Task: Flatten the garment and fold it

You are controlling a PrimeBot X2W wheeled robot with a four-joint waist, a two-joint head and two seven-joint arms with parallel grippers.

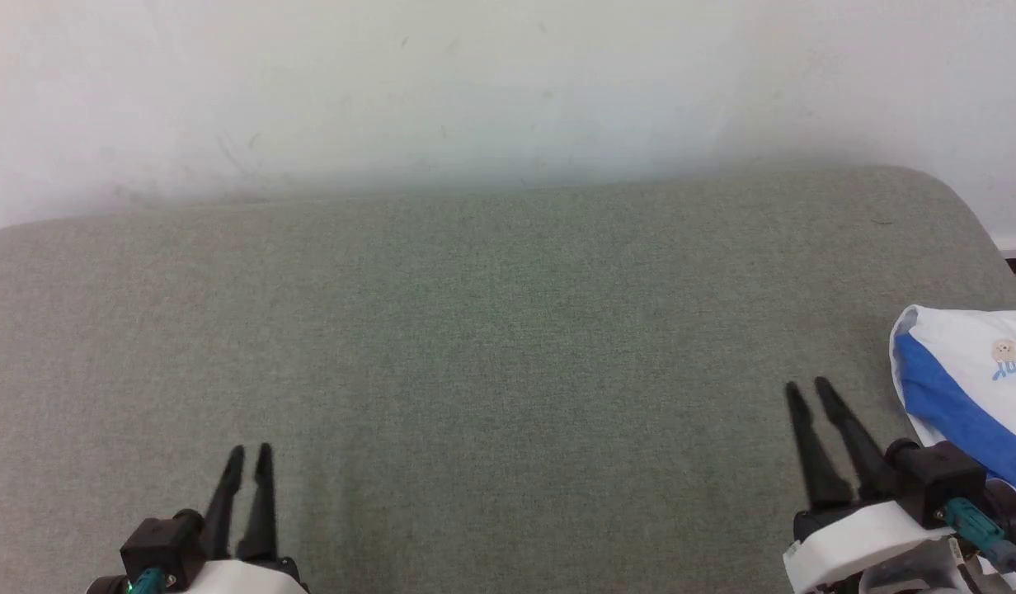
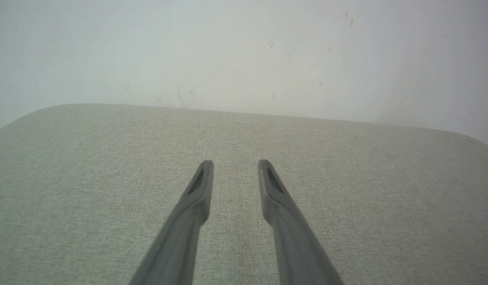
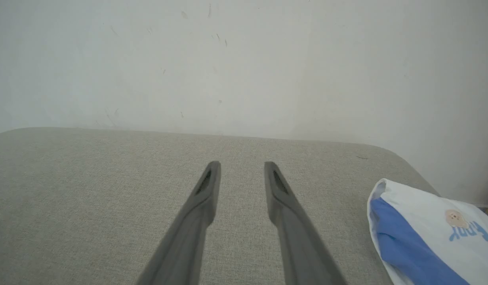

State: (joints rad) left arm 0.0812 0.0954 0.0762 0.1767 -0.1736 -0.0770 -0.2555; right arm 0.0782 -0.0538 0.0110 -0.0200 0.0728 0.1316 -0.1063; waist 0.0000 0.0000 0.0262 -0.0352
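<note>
At 7 o'clock in the head view, the left gripper (image 1: pixel 251 450) has two long, thin black fingers (image 1: pixel 262 495) that taper to points. They are rooted in a white shell (image 1: pixel 236 577) beside a black boxy mount (image 1: pixel 162 544) with a teal connector (image 1: pixel 148 582). At 4 o'clock the right gripper (image 1: pixel 806 384) looks alike, with a white casing (image 1: pixel 854 540), a black block (image 1: pixel 937 483) and a teal plug (image 1: pixel 974 520) feeding a dark cable (image 1: pixel 1011 561). In the wrist views the fingers look matte grey, each with a slot-shaped recess (image 2: pixel 196 182) near its tip.

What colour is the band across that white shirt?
Royal blue, on the white garment; clearest in the right wrist view.
</note>
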